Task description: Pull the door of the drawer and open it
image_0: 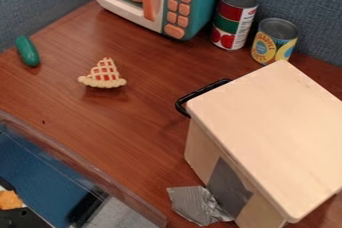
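Observation:
A small cabinet with a pale wooden top (pixel 274 132) stands at the right of the table. Its black handle (pixel 204 93) sticks out past the top's upper left edge, towards the microwave. The drawer front below the handle is hidden under the top, so I cannot tell how far the drawer stands out. Grey tape (pixel 229 187) covers part of the cabinet's near left side, and a crumpled flap of it (pixel 195 204) spreads onto the table.
A teal toy microwave (pixel 194 9) stands at the back, with a red-and-green can (pixel 234 19) and a yellow-labelled can (pixel 274 42) to its right. A toy pie slice (pixel 104 74) and green cucumber (pixel 27 51) lie left. A clear plastic rim (pixel 87 169) crosses the lower left.

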Robot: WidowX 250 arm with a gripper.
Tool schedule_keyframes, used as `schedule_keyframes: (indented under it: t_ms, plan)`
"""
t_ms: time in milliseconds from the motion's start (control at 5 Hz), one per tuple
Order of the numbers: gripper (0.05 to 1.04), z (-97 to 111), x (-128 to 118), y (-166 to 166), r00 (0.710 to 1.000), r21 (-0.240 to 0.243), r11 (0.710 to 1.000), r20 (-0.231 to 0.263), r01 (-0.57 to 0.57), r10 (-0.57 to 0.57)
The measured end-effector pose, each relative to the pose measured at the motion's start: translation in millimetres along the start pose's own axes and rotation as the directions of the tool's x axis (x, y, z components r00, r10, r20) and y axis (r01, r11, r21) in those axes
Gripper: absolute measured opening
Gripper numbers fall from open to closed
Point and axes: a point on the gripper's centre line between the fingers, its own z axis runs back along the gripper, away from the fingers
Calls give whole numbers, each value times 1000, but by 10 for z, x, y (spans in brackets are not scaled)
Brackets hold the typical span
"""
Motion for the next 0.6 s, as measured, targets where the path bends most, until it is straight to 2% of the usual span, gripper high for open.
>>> schedule_keyframes:
  t_ms: [200,400,600]
  plan:
    - [1000,-96,7,-37,1000,-31,999,-8,-7,7]
    - [1000,-239,228,-263,999,-78,996,-2,-45,45]
    - [1000,-374,435,-484,998,-88,995,-13,-55,55]
